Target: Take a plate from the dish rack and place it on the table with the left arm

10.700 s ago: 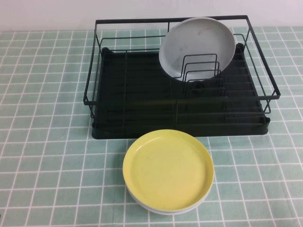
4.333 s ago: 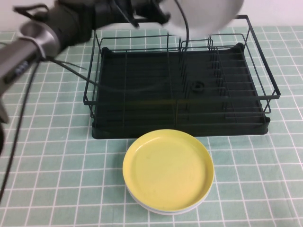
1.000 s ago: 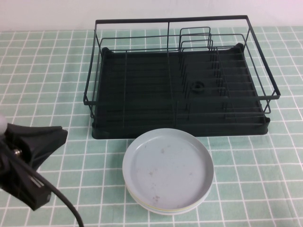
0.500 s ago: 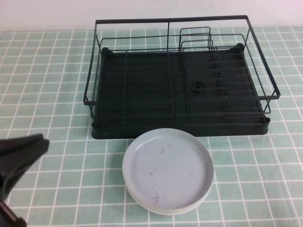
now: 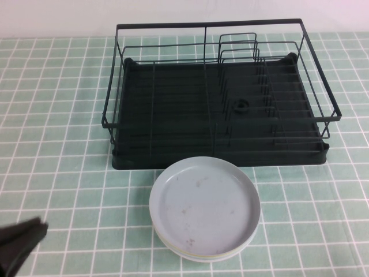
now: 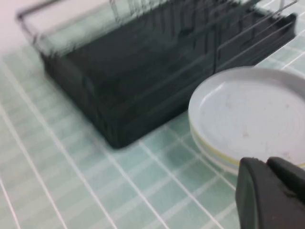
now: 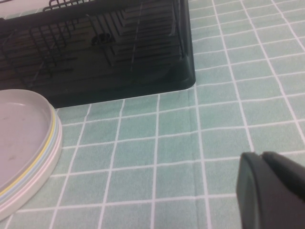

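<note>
One pale grey plate (image 5: 203, 208) lies flat on top of a small stack of plates on the mint-tiled bench (image 5: 57, 115), just in front of the dish rack (image 5: 219, 109) and close to the rack's front wall without touching it. In the left wrist view the plate (image 6: 252, 112) shows faint specks on its face, and a thin yellow rim of another plate peeks out beneath it; the right wrist view shows the stack's edge (image 7: 28, 143) as layered pale, yellow and pinkish rims.

No plate stands in the dish rack: its black tray base and upright wire dividers are bare, with a small round fitting on the tray toward the rack's right half.

The left gripper (image 5: 17, 245) is moving high above the bench at the near left corner of the high view, well apart from the plate on the plate's left, holding nothing. In its own wrist view the left gripper (image 6: 274, 191) shows its two dark fingers pressed together, closed on empty air, with the plate just beyond them.

The right gripper (image 7: 274, 191) hangs over bare tiles off the rack's front right corner, to the right of the plate stack; its fingers are closed on nothing.
</note>
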`<state>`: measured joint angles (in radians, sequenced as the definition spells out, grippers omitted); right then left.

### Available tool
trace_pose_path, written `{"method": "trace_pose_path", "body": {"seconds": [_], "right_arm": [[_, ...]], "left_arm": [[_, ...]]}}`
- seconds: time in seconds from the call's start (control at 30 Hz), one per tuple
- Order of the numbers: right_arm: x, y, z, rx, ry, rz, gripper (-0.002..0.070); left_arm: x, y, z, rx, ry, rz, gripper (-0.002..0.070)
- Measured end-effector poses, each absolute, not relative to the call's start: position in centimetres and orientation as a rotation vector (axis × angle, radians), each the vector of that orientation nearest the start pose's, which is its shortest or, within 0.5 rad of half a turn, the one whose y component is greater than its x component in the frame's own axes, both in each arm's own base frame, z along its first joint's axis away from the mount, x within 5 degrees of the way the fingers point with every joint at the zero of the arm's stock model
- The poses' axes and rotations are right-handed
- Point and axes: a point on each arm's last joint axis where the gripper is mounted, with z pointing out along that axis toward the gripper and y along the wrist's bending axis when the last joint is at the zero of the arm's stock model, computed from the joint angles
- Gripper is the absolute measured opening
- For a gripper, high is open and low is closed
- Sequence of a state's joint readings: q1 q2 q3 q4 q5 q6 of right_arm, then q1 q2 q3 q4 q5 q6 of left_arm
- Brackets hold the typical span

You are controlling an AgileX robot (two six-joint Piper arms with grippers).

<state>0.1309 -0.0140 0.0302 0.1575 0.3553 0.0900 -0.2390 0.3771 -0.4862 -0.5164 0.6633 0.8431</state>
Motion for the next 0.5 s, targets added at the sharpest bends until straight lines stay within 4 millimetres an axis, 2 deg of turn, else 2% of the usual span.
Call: {"method": "trace_pose_path", "body": {"seconds": [0.07,0.23,0.33,0.5], "right_arm": [[5.2,1.2,17.2,0.061,1.861,0.307,-0.002],[5.2,1.2,17.2,0.062,1.861,0.307,-0.002],[5.2,1.2,17.2,0.063,1.861,0.309,-0.002],[5.2,1.2,17.2,0.064,1.861,0.311,-0.002]], "left_arm": [[5.8,-4.0,28.7,0.717,1.816,-0.217,-0.0001],[4.3,-2.2,25.8,0.277,1.825,-0.305,-0.0001],[3.8,-1.4,23.8,0.199,1.784,-0.253,-0.0001],[4.7,-0.8,21.2,0.134,1.772,-0.114,-0.0001]]}}
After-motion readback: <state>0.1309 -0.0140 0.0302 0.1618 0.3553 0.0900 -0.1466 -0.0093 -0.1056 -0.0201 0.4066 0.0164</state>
